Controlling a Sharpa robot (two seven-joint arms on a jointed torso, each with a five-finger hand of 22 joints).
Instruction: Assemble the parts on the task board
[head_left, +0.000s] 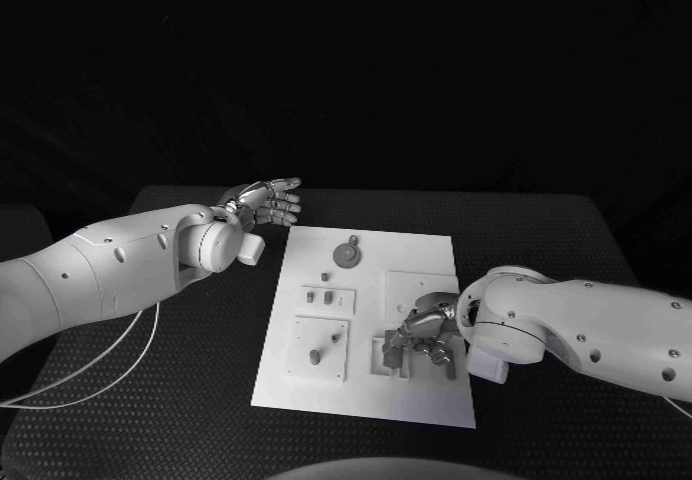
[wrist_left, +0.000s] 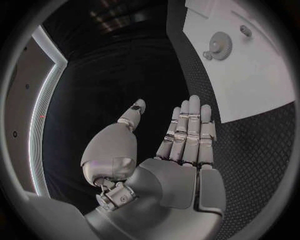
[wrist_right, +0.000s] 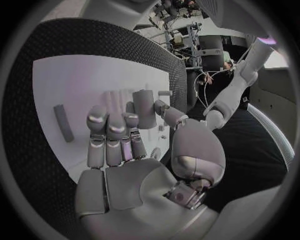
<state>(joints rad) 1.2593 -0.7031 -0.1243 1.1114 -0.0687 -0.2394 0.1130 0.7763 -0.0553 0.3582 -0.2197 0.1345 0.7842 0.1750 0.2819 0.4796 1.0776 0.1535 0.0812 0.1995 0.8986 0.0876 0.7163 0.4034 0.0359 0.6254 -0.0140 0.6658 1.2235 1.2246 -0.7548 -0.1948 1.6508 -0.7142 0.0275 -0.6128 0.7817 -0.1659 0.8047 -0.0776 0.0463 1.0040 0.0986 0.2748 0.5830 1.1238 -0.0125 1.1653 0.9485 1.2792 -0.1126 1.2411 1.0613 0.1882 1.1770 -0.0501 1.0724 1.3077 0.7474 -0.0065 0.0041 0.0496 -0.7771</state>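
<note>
- My right hand (head_left: 427, 335) pinches a grey part (wrist_right: 144, 108) over the task board (head_left: 418, 250), near-right fixture.
- Left hand (head_left: 267, 205) open, empty, beside the board's far-left corner.
- Step: insertion, probably. Next: align, press down.

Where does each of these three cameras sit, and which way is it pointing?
Head view: from the robot's head, looking down at the black table and the task board; both white arms come in, the left hand beyond the board's far-left corner, the right hand over its near right part.
Left wrist view: behind the left hand, open over the table beside the board.
Right wrist view: behind the right hand, fingers at a grey part on the board.
Shared: the board appears in all three.
</note>
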